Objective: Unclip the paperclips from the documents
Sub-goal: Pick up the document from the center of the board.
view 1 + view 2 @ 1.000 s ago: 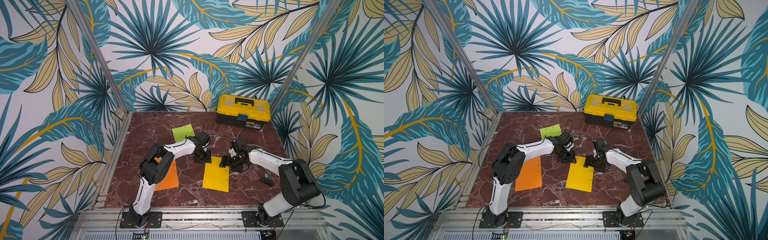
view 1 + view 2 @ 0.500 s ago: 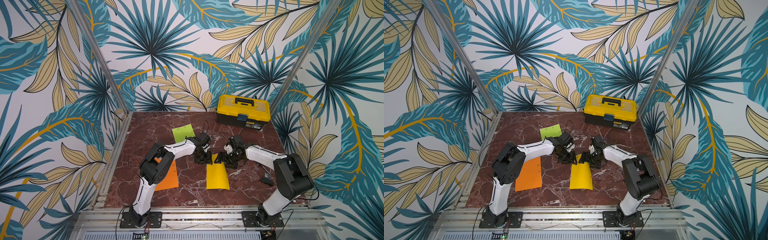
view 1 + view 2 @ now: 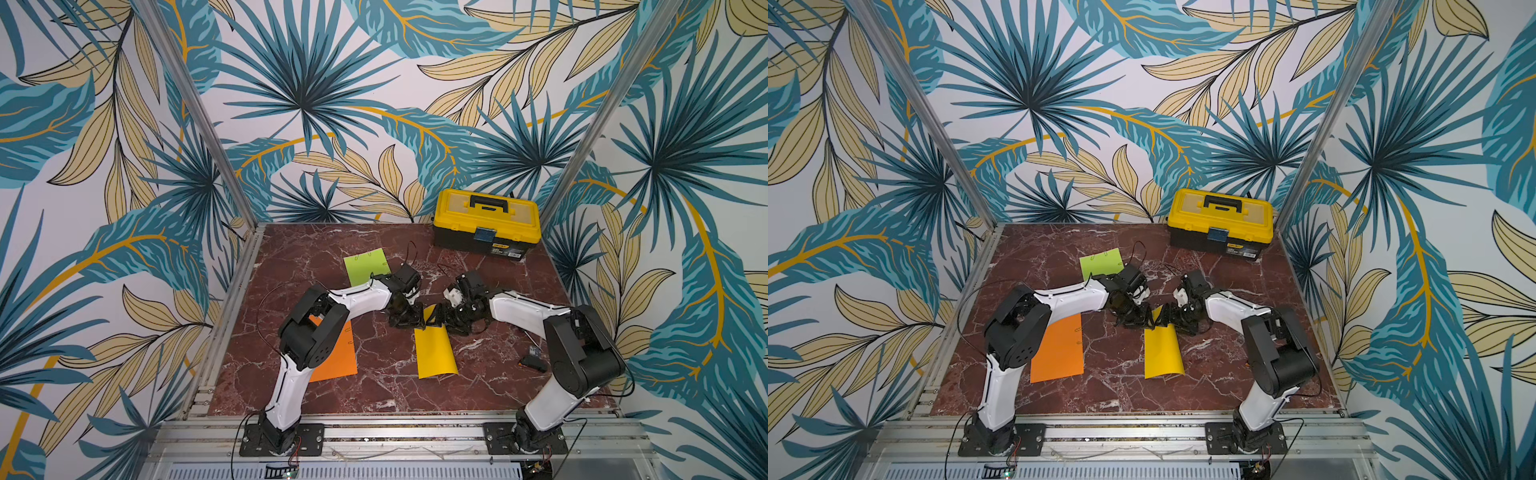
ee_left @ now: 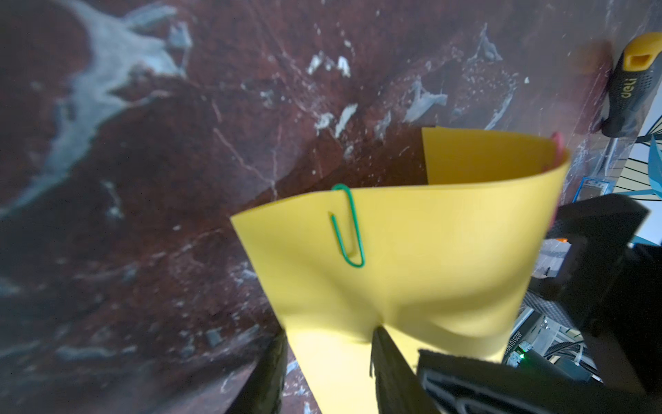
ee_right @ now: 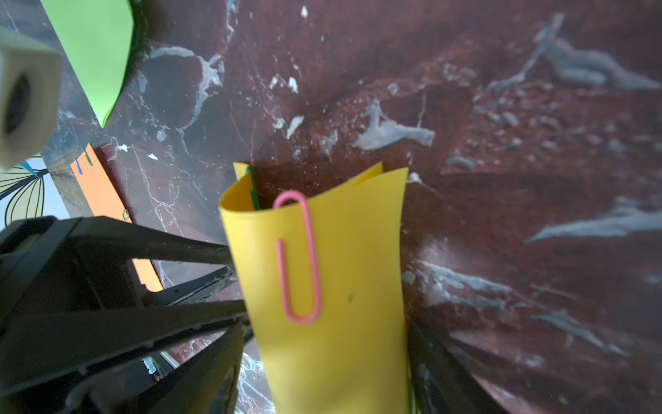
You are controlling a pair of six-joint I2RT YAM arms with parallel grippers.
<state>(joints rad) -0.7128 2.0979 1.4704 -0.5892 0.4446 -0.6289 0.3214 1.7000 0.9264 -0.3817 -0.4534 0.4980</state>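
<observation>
The orange document (image 3: 338,357) lies flat at the near left, the lime document (image 3: 365,264) farther back. In the middle of the surface (image 3: 374,395) the yellow document (image 3: 434,353) curls up at its far end, with a green paperclip (image 4: 347,225) and a pink paperclip (image 5: 297,258) on its edge. The left hand (image 3: 409,323) and right hand (image 3: 437,319) straddle it; whether either clenches it, I cannot tell.

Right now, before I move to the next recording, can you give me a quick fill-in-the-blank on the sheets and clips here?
The curled sheet is ___.
The paperclip on it in the left wrist view is ___.
The clip on it in the right wrist view is ___.
The flat sheet partly hidden by the left arm's elbow is ___.
Missing words: yellow, green, pink, orange.
</observation>
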